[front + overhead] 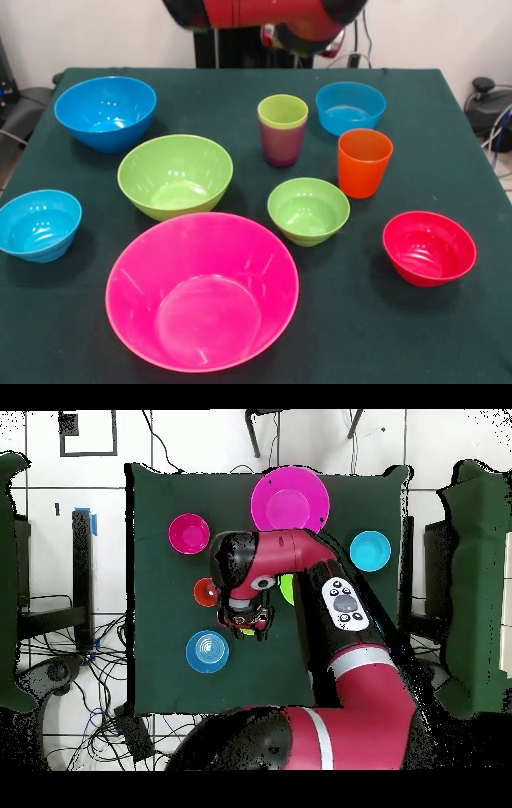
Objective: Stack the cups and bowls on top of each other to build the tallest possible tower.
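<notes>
All bowls stand apart on the table; no tower is built. The huge pink bowl (202,292) (290,502) is at the front. Behind it are the large green bowl (175,176), large blue bowl (105,112), small green bowl (308,210) and small red bowl (429,248) (189,534). The two small light-blue bowls (38,224) (350,107) are at opposite sides. The lime green cup (282,110) sits nested in the purple cup (282,144). The orange cup (364,162) stands alone. My gripper (247,620) hangs high above the nested cups and hides them in the overhead view.
The dark green table (240,84) has drops on all sides. My arm (300,559) spans the table's middle in the overhead view and covers the large bowls. Cables and black stands (488,104) lie beside the table.
</notes>
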Action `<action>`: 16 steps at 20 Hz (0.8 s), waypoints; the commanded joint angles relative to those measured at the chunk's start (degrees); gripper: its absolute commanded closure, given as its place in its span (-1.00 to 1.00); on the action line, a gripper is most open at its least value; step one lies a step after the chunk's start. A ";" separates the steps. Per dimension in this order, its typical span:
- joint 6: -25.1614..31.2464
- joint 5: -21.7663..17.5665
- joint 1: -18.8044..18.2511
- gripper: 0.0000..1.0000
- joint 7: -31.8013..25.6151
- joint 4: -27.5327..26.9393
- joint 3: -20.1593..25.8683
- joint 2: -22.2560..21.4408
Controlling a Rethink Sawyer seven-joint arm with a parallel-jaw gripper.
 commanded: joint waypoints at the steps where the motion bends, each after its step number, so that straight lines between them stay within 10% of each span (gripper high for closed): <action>1: -5.69 -7.84 -2.21 -1.00 -17.59 -6.50 3.68 9.78; 8: 1.05 -9.68 -3.75 -1.00 -22.83 -13.86 5.46 14.57; 16: 8.22 -7.54 -2.47 -1.00 -18.93 -12.17 4.93 9.28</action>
